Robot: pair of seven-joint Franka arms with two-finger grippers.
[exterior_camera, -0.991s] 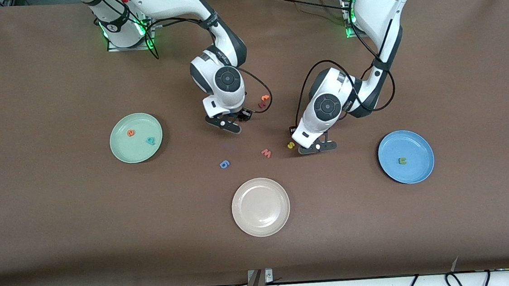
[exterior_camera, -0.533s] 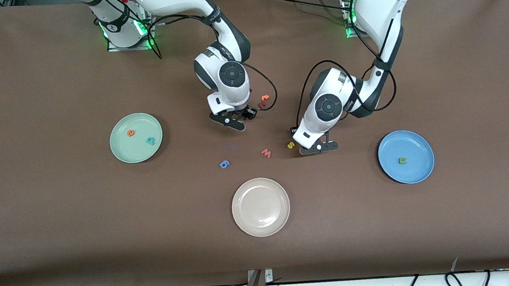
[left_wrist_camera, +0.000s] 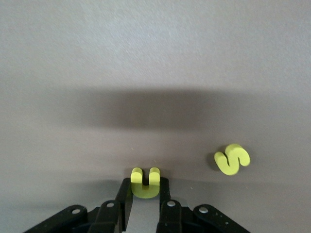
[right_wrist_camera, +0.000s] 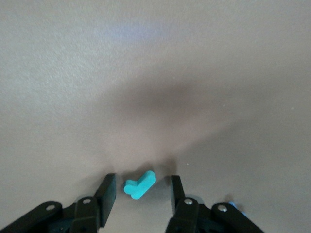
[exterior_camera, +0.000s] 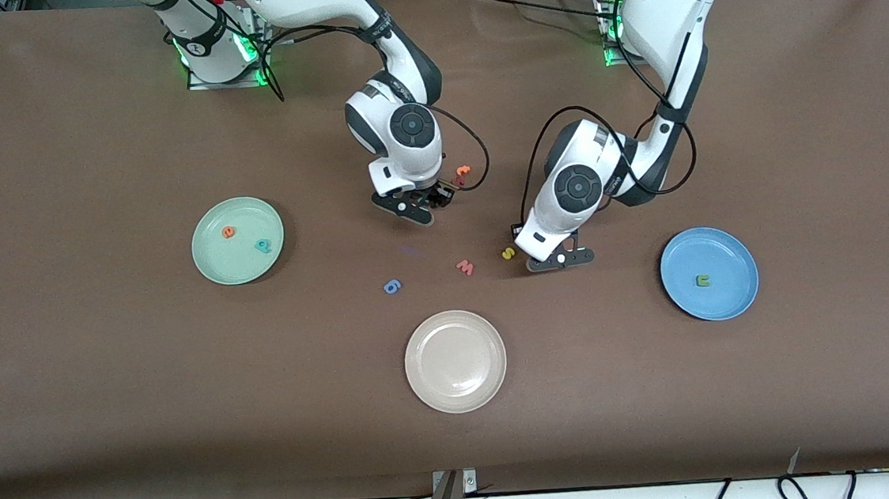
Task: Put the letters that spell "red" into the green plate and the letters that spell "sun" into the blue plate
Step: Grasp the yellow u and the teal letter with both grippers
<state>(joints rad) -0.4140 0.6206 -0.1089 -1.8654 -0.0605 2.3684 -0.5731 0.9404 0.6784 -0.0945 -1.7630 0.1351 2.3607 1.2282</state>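
My left gripper (left_wrist_camera: 145,187) is shut on the yellow "n" (left_wrist_camera: 145,183), low at the table. The yellow "s" (left_wrist_camera: 232,159) lies close beside it. In the front view that gripper (exterior_camera: 559,260) stands next to the "s" (exterior_camera: 507,253), between it and the blue plate (exterior_camera: 722,251). The dark green "u" (exterior_camera: 702,281) lies in the blue plate. My right gripper (right_wrist_camera: 141,189) is open, low over the table, with the teal "r" (right_wrist_camera: 139,185) lying between its fingers. The green plate (exterior_camera: 212,268) holds the orange "e" (exterior_camera: 229,231) and the teal "d" (exterior_camera: 262,245).
A cream-white plate (exterior_camera: 455,361) sits nearer to the front camera than both grippers. A pink "w" (exterior_camera: 466,267) and a blue letter (exterior_camera: 392,286) lie between it and the right gripper (exterior_camera: 417,204). A red-orange letter pair (exterior_camera: 461,175) lies beside the right gripper.
My left gripper has shut on the yellow "n". My right gripper has shifted toward the red-orange pair and now stands around the teal "r".
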